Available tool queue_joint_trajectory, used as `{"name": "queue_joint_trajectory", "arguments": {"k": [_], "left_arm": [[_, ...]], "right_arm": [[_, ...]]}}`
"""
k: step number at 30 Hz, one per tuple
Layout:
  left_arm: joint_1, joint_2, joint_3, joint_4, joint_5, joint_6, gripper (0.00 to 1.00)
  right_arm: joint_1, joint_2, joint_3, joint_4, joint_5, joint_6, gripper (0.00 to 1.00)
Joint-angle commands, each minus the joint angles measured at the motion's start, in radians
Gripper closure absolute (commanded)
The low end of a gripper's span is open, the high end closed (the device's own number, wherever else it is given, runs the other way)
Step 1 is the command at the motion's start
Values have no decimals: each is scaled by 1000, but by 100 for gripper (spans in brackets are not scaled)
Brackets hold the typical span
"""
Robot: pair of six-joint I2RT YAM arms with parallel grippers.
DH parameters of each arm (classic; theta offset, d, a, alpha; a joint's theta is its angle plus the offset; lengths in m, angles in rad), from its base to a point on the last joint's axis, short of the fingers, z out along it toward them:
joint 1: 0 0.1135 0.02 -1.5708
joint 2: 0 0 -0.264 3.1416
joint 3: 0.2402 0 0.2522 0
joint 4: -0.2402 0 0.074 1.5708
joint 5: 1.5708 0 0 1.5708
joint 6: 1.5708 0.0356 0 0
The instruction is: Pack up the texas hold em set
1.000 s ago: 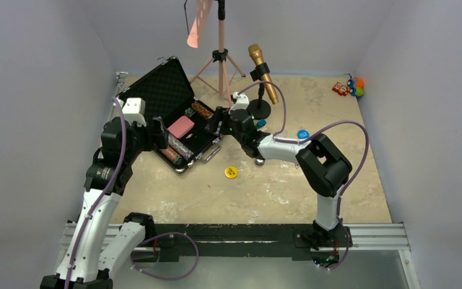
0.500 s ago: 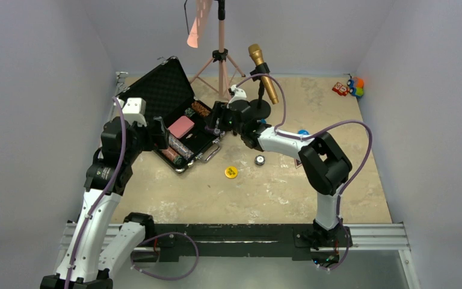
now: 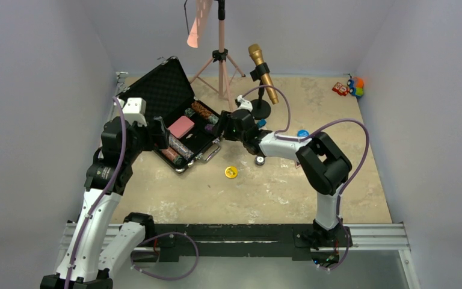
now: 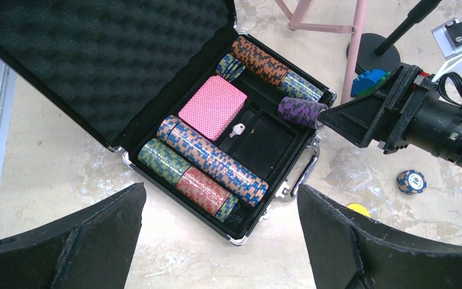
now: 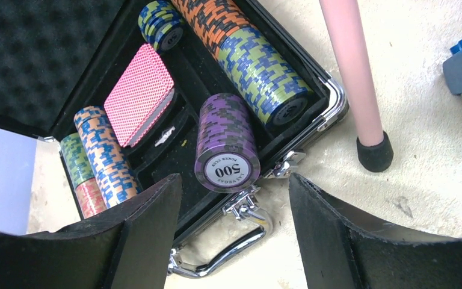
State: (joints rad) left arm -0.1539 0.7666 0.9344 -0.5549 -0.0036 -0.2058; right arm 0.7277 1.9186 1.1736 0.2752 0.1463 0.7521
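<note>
The black briefcase (image 3: pixel 162 96) lies open at the back left, foam lid up. It holds several chip stacks (image 4: pixel 210 159), the pink card deck (image 4: pixel 212 106) and a small key (image 4: pixel 237 128). A purple chip stack (image 5: pixel 225 141) lies in the case's right end by the handle (image 5: pixel 240 238). My right gripper (image 5: pixel 234 183) is open and empty, jaws just short of the purple stack; it also shows in the top view (image 3: pixel 221 132). My left gripper (image 4: pixel 221 201) is open and empty above the case's near edge. A yellow button (image 3: pixel 231 171), a blue button (image 3: pixel 302 133) and one loose chip (image 3: pixel 258 160) lie on the table. A corner of a triangular button shows by the right arm.
A gold microphone (image 3: pixel 263 78) on its stand and a pink tripod (image 3: pixel 219 57) stand just behind the case's right end; one tripod foot (image 5: pixel 373 153) is beside my right gripper. A blue and green block (image 4: pixel 370 81) lies near the stand. Small toys (image 3: pixel 349 87) sit far right.
My right gripper came down a little at the case's right end. The purple chip stack now lies free in the case. The left arm has not moved.
</note>
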Motion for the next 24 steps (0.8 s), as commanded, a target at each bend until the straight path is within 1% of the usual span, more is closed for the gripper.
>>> {"name": "queue_joint_trajectory", "arguments": {"k": [1,3,7,8,14,24], "left_arm": [[-4,-4,2,40,8,6,1],[-4,0,1,39,8,6,1],[-4,0,1,39,8,6,1],[-4,-1,1,39,8,6,1],[-4,0,2,39,8,8,1],[-4,15,2,39,7,12,1]], "right_arm": [[8,-55,-19,65,-24,55,32],[13,-71,-33,84,-26,62,32],[16,-91,-27,61,-8,55,33],[16,-90,-24,61,-10,53,35],[16,-51,0,58,-50,62,42],[18,27,54,91,-96,54,45]]}}
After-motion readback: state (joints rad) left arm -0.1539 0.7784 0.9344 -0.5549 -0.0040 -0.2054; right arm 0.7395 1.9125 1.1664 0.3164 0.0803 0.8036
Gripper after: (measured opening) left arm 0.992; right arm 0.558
